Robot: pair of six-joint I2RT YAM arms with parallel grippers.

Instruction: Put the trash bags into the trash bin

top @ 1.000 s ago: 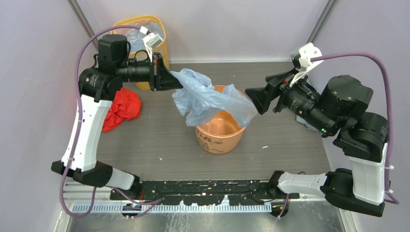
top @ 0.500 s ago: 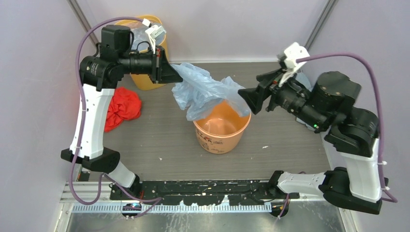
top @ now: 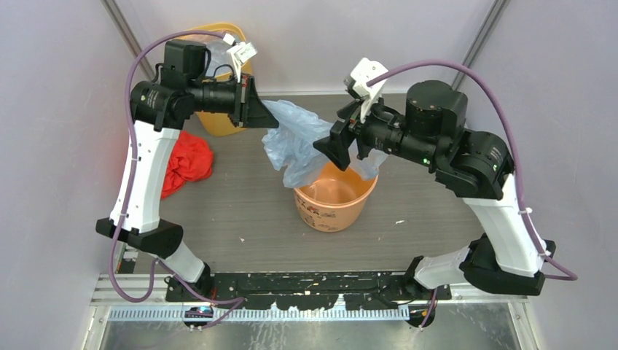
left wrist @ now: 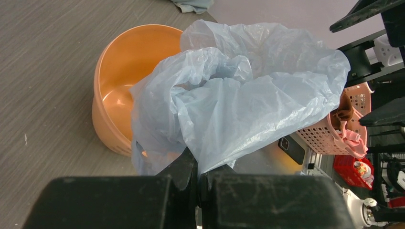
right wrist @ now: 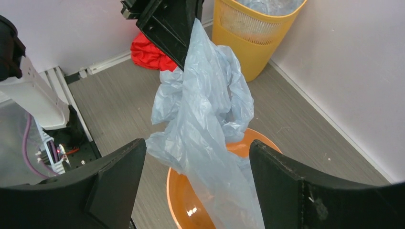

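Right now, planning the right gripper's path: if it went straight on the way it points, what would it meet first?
The bag, hanging from the shut left gripper over the bin, directly in line with the open right gripper. Depth is unclear, but nothing looks nearer.

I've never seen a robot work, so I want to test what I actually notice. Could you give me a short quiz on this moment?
1. True or false: the left hand is pinched shut on the blue trash bag.
2. What does the bag hang over? A) the yellow bin B) the orange trash bin C) the red cloth
3. Fill the gap: the right hand has its fingers ____ (open or shut).

Key: 1 true; 2 B; 3 open.
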